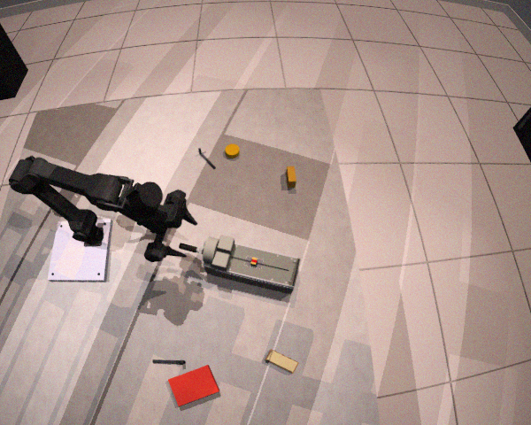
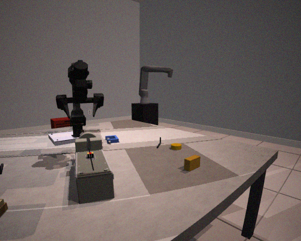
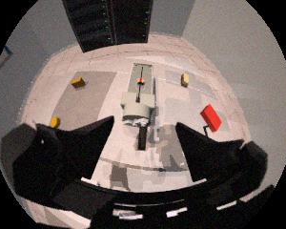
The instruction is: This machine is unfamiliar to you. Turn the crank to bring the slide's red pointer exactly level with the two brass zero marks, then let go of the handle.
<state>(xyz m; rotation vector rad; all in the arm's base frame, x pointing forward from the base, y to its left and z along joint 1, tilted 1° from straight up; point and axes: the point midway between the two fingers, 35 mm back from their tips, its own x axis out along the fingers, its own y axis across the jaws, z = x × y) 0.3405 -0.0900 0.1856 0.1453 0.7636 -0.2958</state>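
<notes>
The grey-green machine [image 1: 219,258] [image 2: 95,187] [image 3: 136,106] has a slot along its top. The small red pointer [image 1: 254,261] [image 2: 90,153] [image 3: 141,80] shows in the slot with the brass-yellow marks close beside it; it is too small to tell whether they are exactly level. The black crank handle [image 1: 188,247] [image 3: 142,137] sticks out from the housing's robot-side end, low on one side of the wheel; the housing hides it in the exterior view. My gripper [image 1: 190,239] [image 2: 82,116] [image 3: 146,122] is wide open and empty, above the handle, which appears between the fingers in the wrist view without touching.
A red block [image 1: 193,385] [image 3: 211,117], a tan block [image 1: 282,361] [image 3: 184,79] and a black rod [image 1: 168,361] lie on one side. A yellow disc [image 1: 232,150] [image 2: 176,146], an orange block [image 1: 291,176] [image 2: 192,162] and another rod [image 1: 206,158] lie on the other. A blue part [image 2: 111,138] is further back.
</notes>
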